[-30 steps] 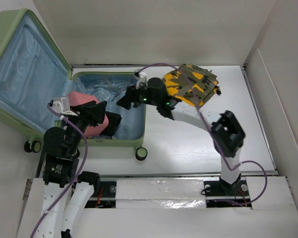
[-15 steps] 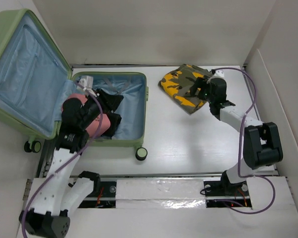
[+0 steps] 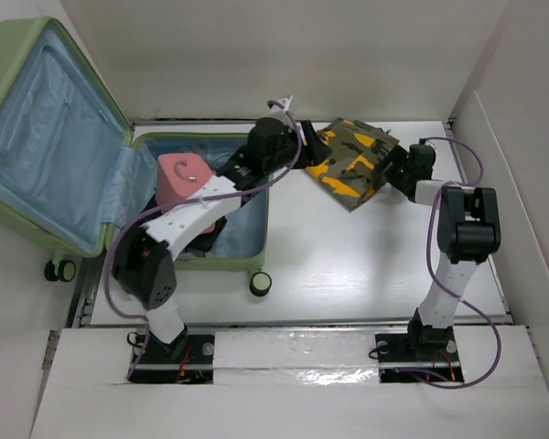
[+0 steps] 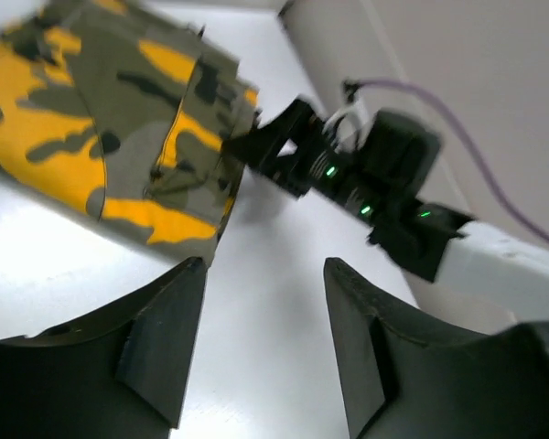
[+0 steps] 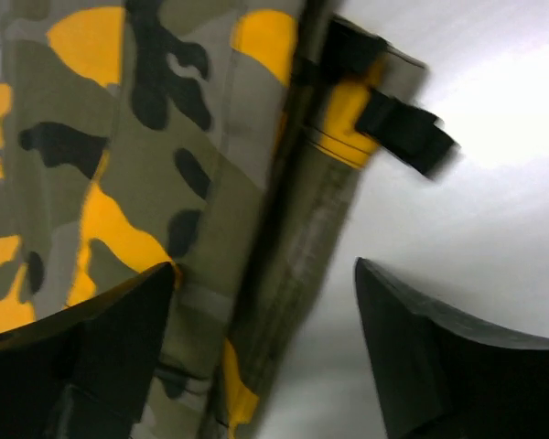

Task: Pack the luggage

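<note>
Swung across since half a second ago: left gripper (image 4: 263, 272), from over the luggage (image 3: 266, 207) to the camouflage garment (image 3: 348, 161); parted wide, empty; right gripper (image 5: 263, 270) parted astride garment's right edge, nothing clamped; luggage open at far-left corner, leftward of both, nearer left arm.

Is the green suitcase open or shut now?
Open. The suitcase has its lid leaned back, blue lining showing; a pink case sits inside.

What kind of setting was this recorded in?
Probably a lab test cell: a white table boxed in by plain white panels, two robot arms at its edge, staged suitcase and camouflage cloth.
</note>
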You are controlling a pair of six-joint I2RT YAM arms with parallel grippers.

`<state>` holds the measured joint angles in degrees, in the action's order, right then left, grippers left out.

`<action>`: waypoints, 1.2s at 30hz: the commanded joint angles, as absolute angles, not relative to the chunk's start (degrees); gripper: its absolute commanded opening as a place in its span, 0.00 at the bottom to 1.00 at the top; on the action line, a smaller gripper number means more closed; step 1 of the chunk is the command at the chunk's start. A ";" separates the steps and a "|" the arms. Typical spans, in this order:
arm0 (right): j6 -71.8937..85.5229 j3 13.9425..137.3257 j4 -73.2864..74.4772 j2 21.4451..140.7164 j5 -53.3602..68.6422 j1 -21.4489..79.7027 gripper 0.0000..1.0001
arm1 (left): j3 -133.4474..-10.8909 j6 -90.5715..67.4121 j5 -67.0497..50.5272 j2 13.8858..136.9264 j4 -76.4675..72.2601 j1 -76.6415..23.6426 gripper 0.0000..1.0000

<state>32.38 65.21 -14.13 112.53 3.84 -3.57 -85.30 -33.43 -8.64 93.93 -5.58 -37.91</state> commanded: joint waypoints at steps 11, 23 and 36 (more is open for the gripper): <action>42.10 62.36 -27.41 116.65 18.56 -6.86 0.00 | -100.02 -40.34 -3.08 118.38 -0.79 -41.40 0.66; 47.37 30.60 -46.05 97.40 17.57 -7.91 0.07 | -92.81 -46.93 4.92 121.90 -5.54 -41.92 0.78; 38.86 23.02 -37.81 77.18 15.38 -10.11 0.78 | -83.06 -50.89 10.44 120.41 -3.87 -45.43 0.75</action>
